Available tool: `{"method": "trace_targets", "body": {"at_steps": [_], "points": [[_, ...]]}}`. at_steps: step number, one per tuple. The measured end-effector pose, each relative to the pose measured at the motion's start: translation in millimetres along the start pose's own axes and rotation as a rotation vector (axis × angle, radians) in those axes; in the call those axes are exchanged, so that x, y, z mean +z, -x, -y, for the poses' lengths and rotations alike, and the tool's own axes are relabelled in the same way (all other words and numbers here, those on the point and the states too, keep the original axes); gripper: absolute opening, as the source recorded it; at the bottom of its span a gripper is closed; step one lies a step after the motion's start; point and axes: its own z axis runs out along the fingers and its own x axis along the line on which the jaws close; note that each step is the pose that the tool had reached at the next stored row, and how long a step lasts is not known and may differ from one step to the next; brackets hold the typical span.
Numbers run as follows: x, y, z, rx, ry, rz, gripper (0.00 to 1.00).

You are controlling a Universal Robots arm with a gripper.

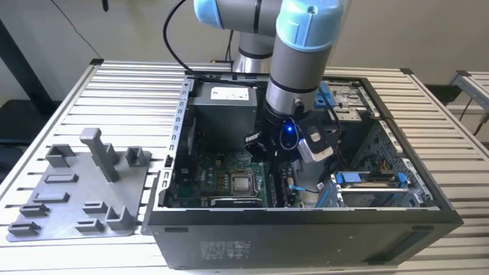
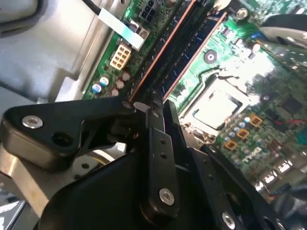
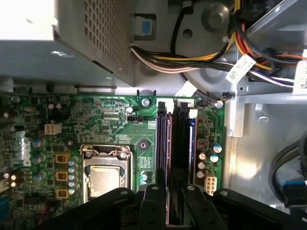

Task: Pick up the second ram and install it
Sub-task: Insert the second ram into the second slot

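My gripper (image 1: 269, 163) reaches down into the open computer case (image 1: 306, 235), over the memory slots (image 1: 276, 192) beside the CPU socket (image 1: 243, 184). In both wrist views the black fingers (image 3: 154, 196) stand close together over the slots. A slim dark strip seen edge-on, the second ram (image 3: 179, 141), runs between them. The gripper (image 3: 173, 194) is shut on it, in line with the slot nearer the CPU socket (image 3: 106, 175). Another dark strip with reddish edges (image 3: 163, 143) lies in the farther slot. The fingertips (image 2: 156, 115) hover right at the slot ends.
The grey power supply box (image 3: 91, 38) and a bundle of coloured cables (image 3: 192, 62) sit past the slots. Bright-blue drive clips (image 1: 370, 179) stand in the case toward the exterior view's right. A grey parts rack (image 1: 84, 189) lies on the slatted table on the exterior view's left.
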Motion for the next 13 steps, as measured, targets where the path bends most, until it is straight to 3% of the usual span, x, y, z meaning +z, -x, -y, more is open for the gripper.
{"method": "trace_targets", "body": {"at_steps": [3,8,9,13], "points": [[-13.3,-0.1,0.2,0.0,0.0001,-0.0001,0.22],[-17.1,-0.4,0.2,0.0,0.0002,-0.0001,0.19],[-18.0,-0.5,0.2,0.0,-0.0001,-0.0002,0.11],[-21.0,-0.8,0.2,0.0,0.0001,-0.0001,0.11]]}}
